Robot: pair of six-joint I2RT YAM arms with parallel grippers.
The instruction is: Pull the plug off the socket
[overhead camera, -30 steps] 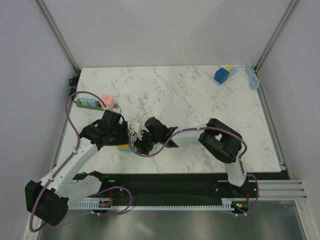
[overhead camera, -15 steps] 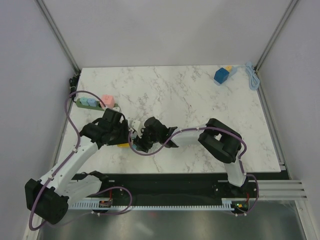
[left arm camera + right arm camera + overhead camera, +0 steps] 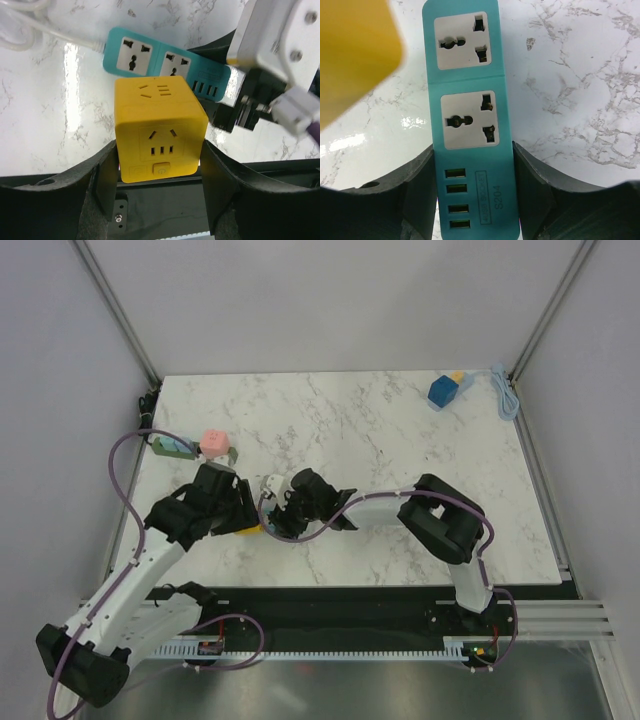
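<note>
My left gripper (image 3: 160, 172) is shut on a yellow cube plug (image 3: 157, 125), its fingers on the cube's two sides. In the top view the left gripper (image 3: 238, 518) is at the table's front left, with a bit of yellow (image 3: 248, 530) showing. My right gripper (image 3: 472, 200) is shut on the USB end of a teal socket strip (image 3: 469, 145). Both of the strip's sockets are empty. The cube shows blurred at the upper left of the right wrist view (image 3: 355, 55), off the strip. The strip (image 3: 150, 57) lies just behind the cube. In the top view the right gripper (image 3: 284, 516) covers the strip.
A green power strip (image 3: 175, 446) with a pink cube (image 3: 213, 442) lies at the back left. A blue block (image 3: 443, 390) and a light blue cable (image 3: 505, 392) lie at the back right. The teal strip's white cord (image 3: 50, 35) runs off left.
My left gripper has risen a little with the yellow cube, still beside the right gripper. Its purple cable has swung left. The right gripper has stayed about in place.
</note>
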